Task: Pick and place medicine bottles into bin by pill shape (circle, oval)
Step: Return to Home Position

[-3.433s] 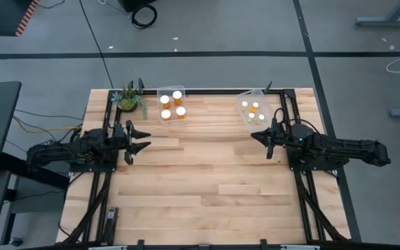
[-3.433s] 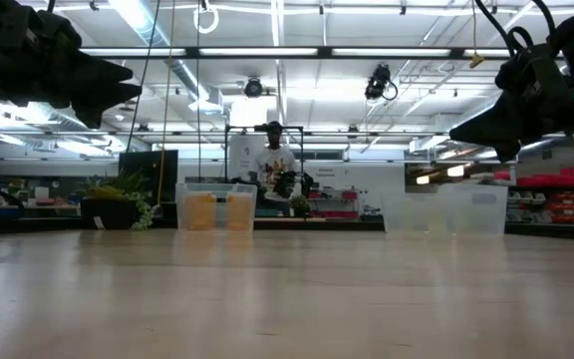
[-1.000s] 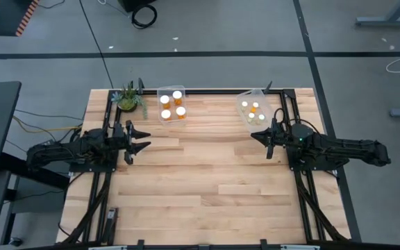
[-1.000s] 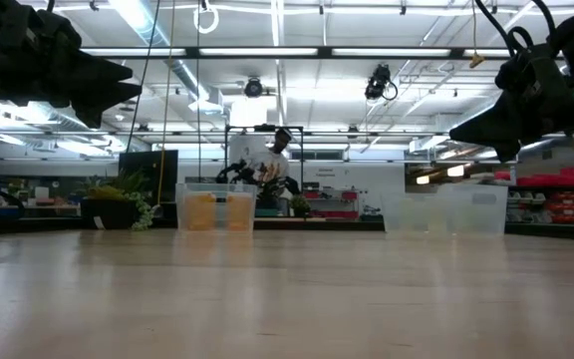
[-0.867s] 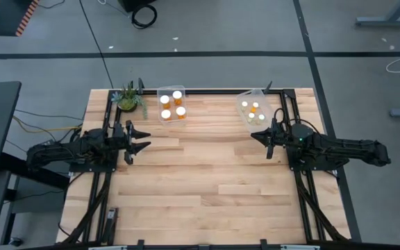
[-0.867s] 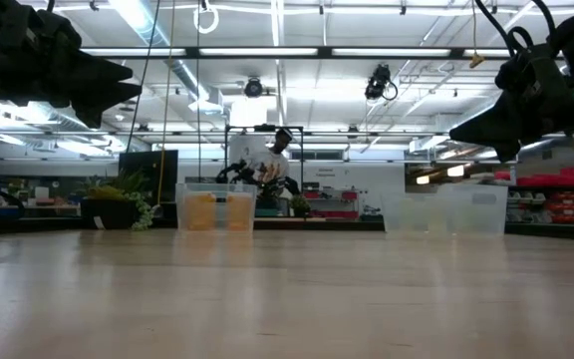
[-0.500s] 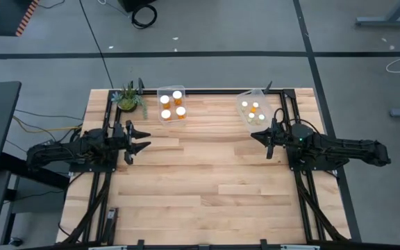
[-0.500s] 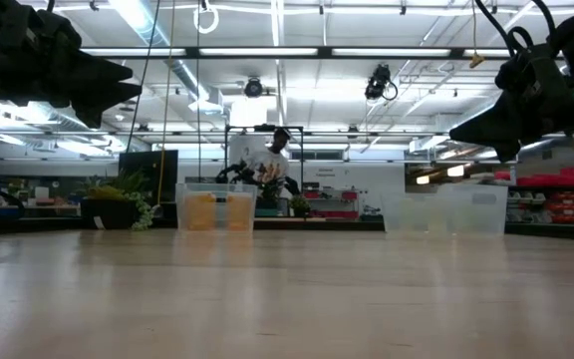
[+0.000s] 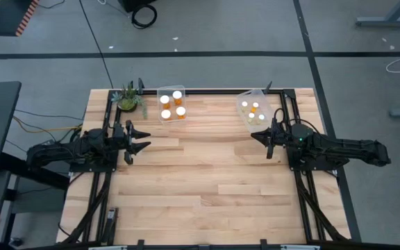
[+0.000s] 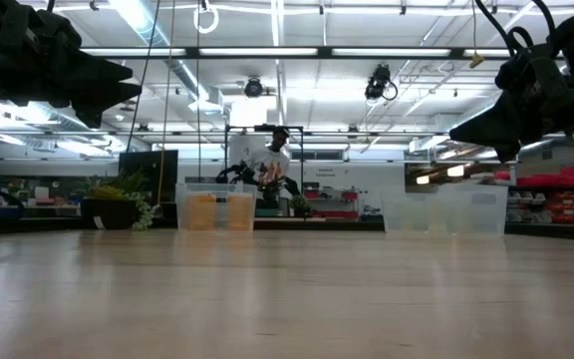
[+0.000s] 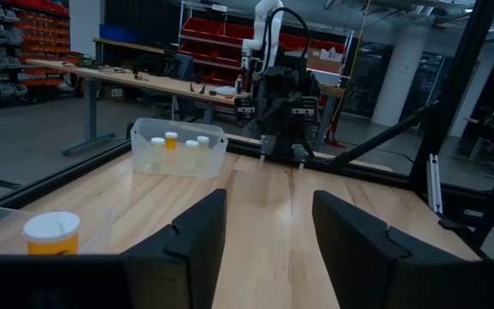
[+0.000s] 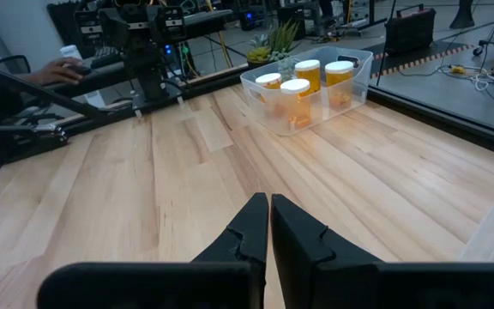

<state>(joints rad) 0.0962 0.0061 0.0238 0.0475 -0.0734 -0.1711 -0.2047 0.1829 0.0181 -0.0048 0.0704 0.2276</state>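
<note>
Several orange medicine bottles with white caps stand upright in a clear bin at the far left of the table, which shows in the right wrist view as bin. Several more bottles stand in a second clear bin at the far right, seen in the left wrist view as bin. My left gripper hovers open at the table's left side, its fingers level and nothing between them. My right gripper hovers shut at the right side, holding nothing.
A small potted plant stands at the far left corner beside the left bin. Black frame rails run along the table's sides and far edge. Bare wood lies between the two arms. A person is beyond the far edge.
Both arms and all bottles have kept still. The person beyond the table's far edge has shifted, and another person's hand has come into view at the near left.
</note>
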